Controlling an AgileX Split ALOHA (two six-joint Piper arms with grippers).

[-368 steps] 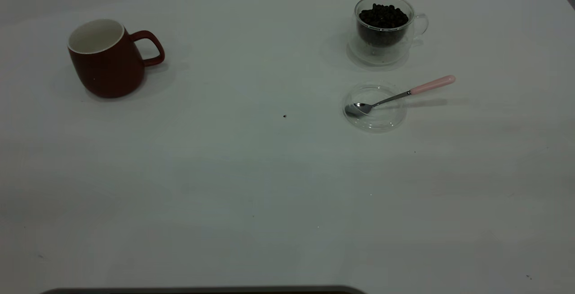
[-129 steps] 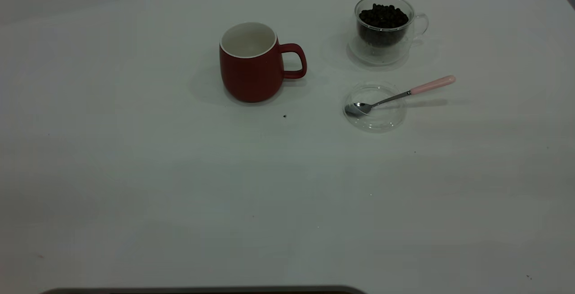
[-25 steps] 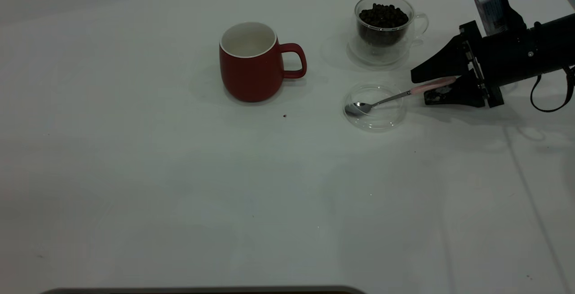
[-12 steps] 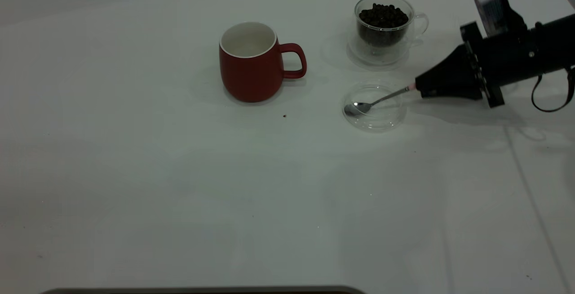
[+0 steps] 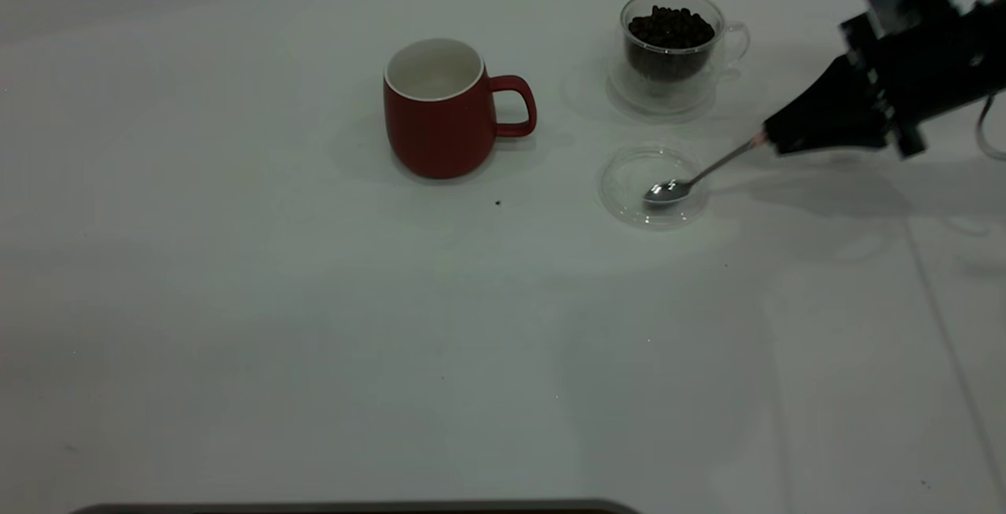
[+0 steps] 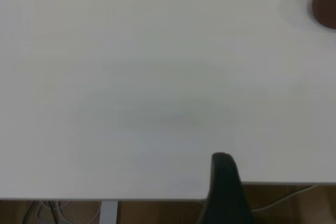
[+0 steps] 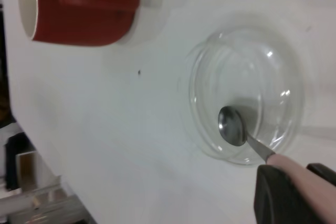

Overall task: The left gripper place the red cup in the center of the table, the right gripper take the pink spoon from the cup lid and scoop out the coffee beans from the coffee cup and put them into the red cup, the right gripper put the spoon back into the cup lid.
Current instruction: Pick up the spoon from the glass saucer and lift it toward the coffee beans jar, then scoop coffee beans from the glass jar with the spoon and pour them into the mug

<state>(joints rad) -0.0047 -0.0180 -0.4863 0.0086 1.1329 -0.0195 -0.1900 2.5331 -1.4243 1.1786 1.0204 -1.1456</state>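
Right gripper is clamped on the spoon handle, bowl tipped down over the lid. Best to lift clear of the rim, level it, then swing to the beans.

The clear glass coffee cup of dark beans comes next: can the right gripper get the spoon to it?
Probably yes: the right gripper holds the pink-handled spoon, and nothing stands between it and the coffee cup.
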